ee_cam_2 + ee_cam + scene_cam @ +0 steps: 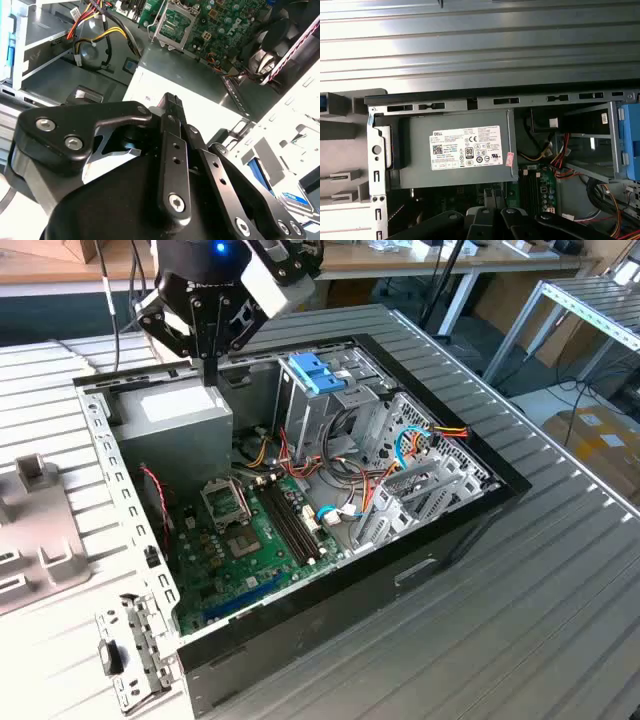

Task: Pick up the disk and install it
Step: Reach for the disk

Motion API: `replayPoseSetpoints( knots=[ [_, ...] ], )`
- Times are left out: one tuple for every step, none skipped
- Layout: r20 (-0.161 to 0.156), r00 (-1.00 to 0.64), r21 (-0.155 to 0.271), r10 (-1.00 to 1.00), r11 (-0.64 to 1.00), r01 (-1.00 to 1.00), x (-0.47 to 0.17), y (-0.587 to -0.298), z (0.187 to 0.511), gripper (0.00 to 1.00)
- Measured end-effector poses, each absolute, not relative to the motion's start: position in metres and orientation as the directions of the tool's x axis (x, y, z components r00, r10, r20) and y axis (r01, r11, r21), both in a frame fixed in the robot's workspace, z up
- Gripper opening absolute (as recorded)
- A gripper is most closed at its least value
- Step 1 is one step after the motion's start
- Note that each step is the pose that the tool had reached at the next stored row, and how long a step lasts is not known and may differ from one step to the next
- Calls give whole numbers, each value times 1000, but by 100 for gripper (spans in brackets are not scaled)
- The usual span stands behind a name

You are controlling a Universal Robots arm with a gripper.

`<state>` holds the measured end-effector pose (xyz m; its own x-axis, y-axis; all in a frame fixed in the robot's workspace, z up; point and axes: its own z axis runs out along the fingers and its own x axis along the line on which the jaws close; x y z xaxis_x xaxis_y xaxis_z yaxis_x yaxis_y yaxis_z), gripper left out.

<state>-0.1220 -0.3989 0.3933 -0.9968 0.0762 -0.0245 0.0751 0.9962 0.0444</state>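
My gripper [210, 373] hangs shut and empty over the far end of the open computer case [455, 525]. It is just above the grey power supply box [178, 418]. In the second wrist view the gripper [172, 102] points down at that box's white label. Past the case's rear wall, a flat part edged in bright blue with a label [294, 199] lies on a pale fixture. It looks like the disk, and my gripper's black links hide most of it. The gripper is well apart from it.
A paler blue bracket [315, 372] sits on top of the metal drive cage [345, 415]. The green motherboard [245, 545] and loose coloured cables [420, 440] fill the case floor. Grey plastic fixtures [35, 530] stand at the exterior view's left on the ribbed metal table [520, 640].
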Motion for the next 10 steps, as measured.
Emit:
replayPoseSetpoints(
  knots=[
    [-24,-997,44,76,996,75,-122,-399,393,11],
    [-24,-997,44,76,996,75,-123,-399,393,11],
    [-24,-997,44,76,996,75,-123,-399,393,11],
    [-24,-997,44,76,996,75,-124,-399,393,11],
    [-24,-997,44,76,996,75,-124,-399,393,11],
    [-24,-997,44,76,996,75,-124,-399,393,11],
    [-24,-997,44,76,996,75,-125,-399,393,11],
    [-24,-997,44,76,996,75,-126,-399,393,11],
    [-24,-997,44,76,996,75,-126,-399,393,11],
    [-24,-997,44,76,996,75,-126,-399,393,11]
  ],
)
